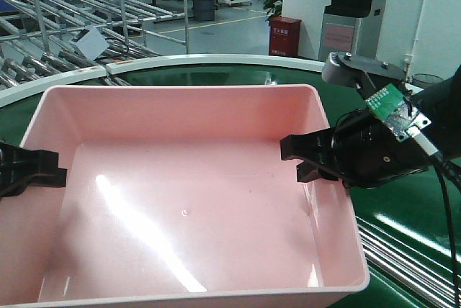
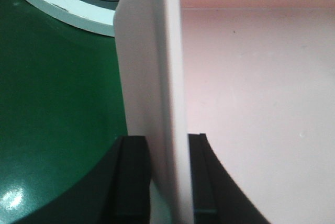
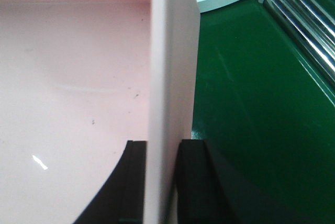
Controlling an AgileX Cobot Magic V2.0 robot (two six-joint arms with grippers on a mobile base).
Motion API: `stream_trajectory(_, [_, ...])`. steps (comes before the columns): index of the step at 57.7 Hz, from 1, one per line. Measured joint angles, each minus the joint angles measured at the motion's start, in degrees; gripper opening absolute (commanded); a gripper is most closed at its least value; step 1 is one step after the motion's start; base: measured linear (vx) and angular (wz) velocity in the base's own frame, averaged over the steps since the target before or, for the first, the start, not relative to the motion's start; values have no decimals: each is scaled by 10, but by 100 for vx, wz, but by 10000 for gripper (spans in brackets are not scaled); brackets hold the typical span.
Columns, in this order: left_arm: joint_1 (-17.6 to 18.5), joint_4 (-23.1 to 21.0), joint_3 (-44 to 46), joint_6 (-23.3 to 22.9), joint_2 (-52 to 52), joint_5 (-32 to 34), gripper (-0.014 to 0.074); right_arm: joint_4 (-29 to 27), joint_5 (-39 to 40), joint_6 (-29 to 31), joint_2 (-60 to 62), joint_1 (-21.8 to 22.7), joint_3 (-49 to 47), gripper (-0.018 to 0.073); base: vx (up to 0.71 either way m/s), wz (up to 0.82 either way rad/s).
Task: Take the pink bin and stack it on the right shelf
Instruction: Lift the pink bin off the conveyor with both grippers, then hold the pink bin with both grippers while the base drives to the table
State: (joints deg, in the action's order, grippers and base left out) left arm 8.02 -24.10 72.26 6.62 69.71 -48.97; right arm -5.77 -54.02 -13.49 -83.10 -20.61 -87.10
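Pale-pink plastic fills the front view. The pink bin (image 1: 194, 200) lies wide between my two arms, over the green belt (image 1: 403, 214) — whether it rests on the belt or hangs clear of it I cannot tell. My left jaws are clenched on the bin's left wall, one black finger (image 2: 133, 182) outside and the other inside. My right jaws grip the right wall the same way — pressed against the plastic on both sides. Just beside the belt on my right run steel rollers (image 1: 403, 261).
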Motion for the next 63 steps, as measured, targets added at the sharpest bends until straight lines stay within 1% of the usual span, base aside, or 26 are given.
stream_trajectory(45, [0,-3,0,0,0,-5,-1,1,-6,-1,1,0,0,-8,0,0])
stream_trajectory(63, [0,-3,0,0,0,-5,-1,1,-6,-2,1,0,0,-8,-9,8])
